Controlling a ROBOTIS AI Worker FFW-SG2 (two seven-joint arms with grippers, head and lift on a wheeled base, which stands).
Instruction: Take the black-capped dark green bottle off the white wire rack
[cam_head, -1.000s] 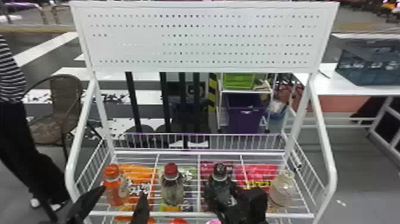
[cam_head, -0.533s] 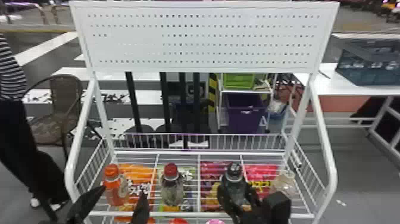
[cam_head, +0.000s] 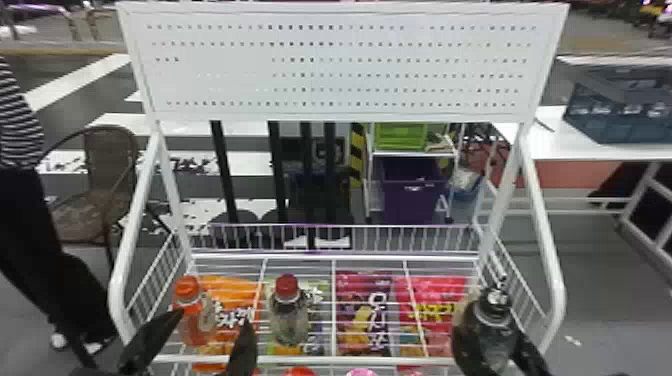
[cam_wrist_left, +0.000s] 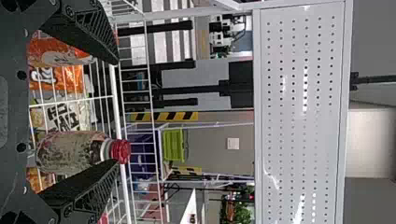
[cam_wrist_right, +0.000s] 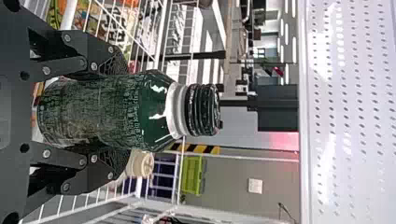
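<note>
So the right tool (cam_head: 496, 334) has the dark green bottle (cam_head: 492, 316) clamped upright between its fingers, near the white wire rack's (cam_head: 380, 360) right side, black cap (cam_head: 497, 297) poking past the fingertips. Left tool's (cam_head: 212, 321) gaping by the rack's front left.

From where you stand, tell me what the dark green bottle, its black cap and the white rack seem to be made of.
Dark green bottle: glossy, probably plastic, possibly glass; bright highlights streak its shoulder.
Black cap: likely hard plastic, shiny, with raised ridges.
White rack: apparently painted or coated metal, judging by its slim, straight, smooth bars.
</note>
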